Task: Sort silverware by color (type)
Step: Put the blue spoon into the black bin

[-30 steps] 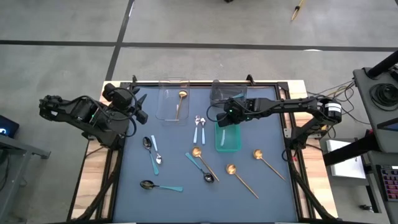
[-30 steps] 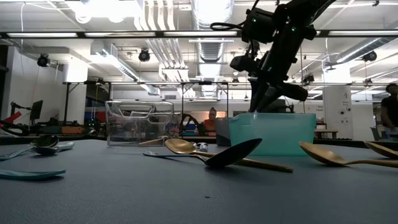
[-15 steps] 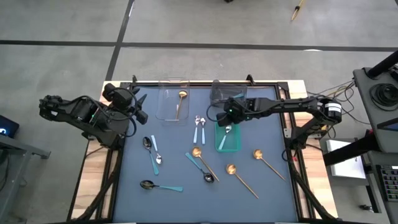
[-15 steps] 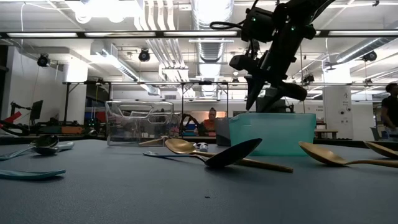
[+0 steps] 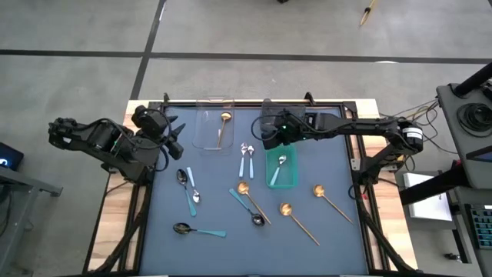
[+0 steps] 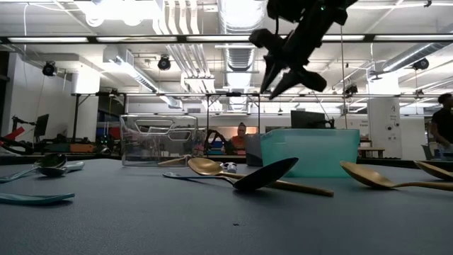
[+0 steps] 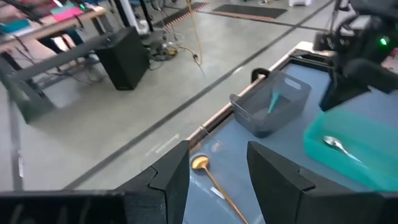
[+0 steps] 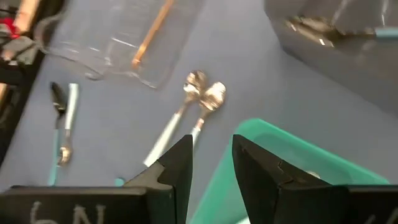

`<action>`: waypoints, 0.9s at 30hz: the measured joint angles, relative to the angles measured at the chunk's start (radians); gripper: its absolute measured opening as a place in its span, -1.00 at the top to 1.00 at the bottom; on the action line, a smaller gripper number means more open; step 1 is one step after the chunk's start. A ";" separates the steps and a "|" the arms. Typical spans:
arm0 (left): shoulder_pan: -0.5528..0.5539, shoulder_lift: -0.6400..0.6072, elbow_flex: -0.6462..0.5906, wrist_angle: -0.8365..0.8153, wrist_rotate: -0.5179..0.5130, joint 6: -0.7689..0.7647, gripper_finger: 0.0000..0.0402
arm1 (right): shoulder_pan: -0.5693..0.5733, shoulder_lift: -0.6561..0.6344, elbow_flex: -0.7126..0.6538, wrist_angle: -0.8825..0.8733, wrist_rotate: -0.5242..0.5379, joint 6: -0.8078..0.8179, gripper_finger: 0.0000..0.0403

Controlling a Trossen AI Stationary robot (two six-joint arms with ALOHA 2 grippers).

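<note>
Three bins each hold a spoon, and about ten spoons lie loose on the counter (image 5: 330,238), so by my reading you are early in the sort and between picks.

From above, the right gripper (image 5: 269,135) hangs at the far edge of the teal bin (image 5: 296,177), where one blue-handled spoon (image 5: 280,164) lies. Just left of that bin, two matching spoons (image 5: 246,158) lie side by side on the counter; I'd take one of those next. The clear bin (image 5: 206,131), farther left, holds one gold spoon (image 5: 222,128). Three more gold spoons and the dark teal-handled ones are spread nearer. The left gripper (image 5: 173,135) waits at the left edge, well apart from any spoon.

Level with the counter, the right gripper is high above the teal bin's rim, touching nothing.

Past the left arm's fingers (image 7: 171,177), which stand apart with nothing between them, you can see the grey bin (image 7: 261,121) with a teal handle (image 7: 274,102) inside.

Past the right arm's fingers (image 8: 177,165), there is a narrow gap and nothing held. The pair of spoons lies ahead, bowls nearly touching. That closeness is your trouble: you need to come down over one handle only, fingers straddling it, without nudging its neighbour.
</note>
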 joint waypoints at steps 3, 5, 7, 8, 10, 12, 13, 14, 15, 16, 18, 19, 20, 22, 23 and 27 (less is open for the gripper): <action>0.010 0.002 0.000 0.002 0.035 -0.030 0.29 | 0.000 0.000 0.041 -0.026 0.001 -0.043 0.49; 0.015 0.006 0.000 0.002 0.045 -0.063 0.29 | -0.002 0.000 0.070 -0.054 0.001 -0.076 0.49; 0.016 0.015 0.000 0.002 0.060 -0.104 0.29 | -0.003 0.000 0.100 -0.091 0.002 -0.107 0.49; 0.017 0.021 0.000 0.002 0.065 -0.126 0.29 | -0.003 0.000 0.116 -0.111 0.003 -0.126 0.49; 0.018 0.038 0.000 0.003 0.070 -0.175 0.29 | -0.003 0.000 0.147 -0.149 0.005 -0.162 0.49; 0.019 0.057 0.000 0.003 0.093 -0.230 0.29 | -0.003 0.000 0.178 -0.190 0.009 -0.203 0.49; 0.019 0.067 0.000 0.003 0.105 -0.256 0.29 | -0.003 0.000 0.192 -0.203 0.012 -0.219 0.49; 0.019 0.079 0.000 0.003 0.118 -0.282 0.29 | -0.003 0.000 0.204 -0.212 0.018 -0.239 0.49; 0.019 0.091 0.000 0.003 0.133 -0.307 0.29 | -0.003 0.000 0.216 -0.224 0.021 -0.259 0.49; 0.019 0.103 0.000 0.003 0.152 -0.331 0.29 | -0.003 0.000 0.229 -0.238 0.025 -0.278 0.49; 0.019 0.129 0.000 0.003 0.204 -0.375 0.29 | -0.003 0.000 0.252 -0.259 0.026 -0.318 0.49; 0.019 0.142 0.000 0.003 0.236 -0.396 0.29 | -0.003 -0.001 0.261 -0.264 0.027 -0.333 0.49; 0.019 0.156 0.000 0.003 0.272 -0.417 0.29 | -0.003 -0.001 0.267 -0.266 0.027 -0.346 0.49; 0.019 0.182 0.000 0.002 0.352 -0.457 0.29 | -0.003 -0.002 0.280 -0.274 0.027 -0.375 0.49; 0.019 0.196 0.000 0.001 0.388 -0.476 0.29 | -0.003 -0.002 0.283 -0.275 0.027 -0.389 0.49; 0.019 0.256 0.000 -0.011 0.522 -0.562 0.29 | -0.003 -0.002 0.289 -0.284 0.027 -0.432 0.49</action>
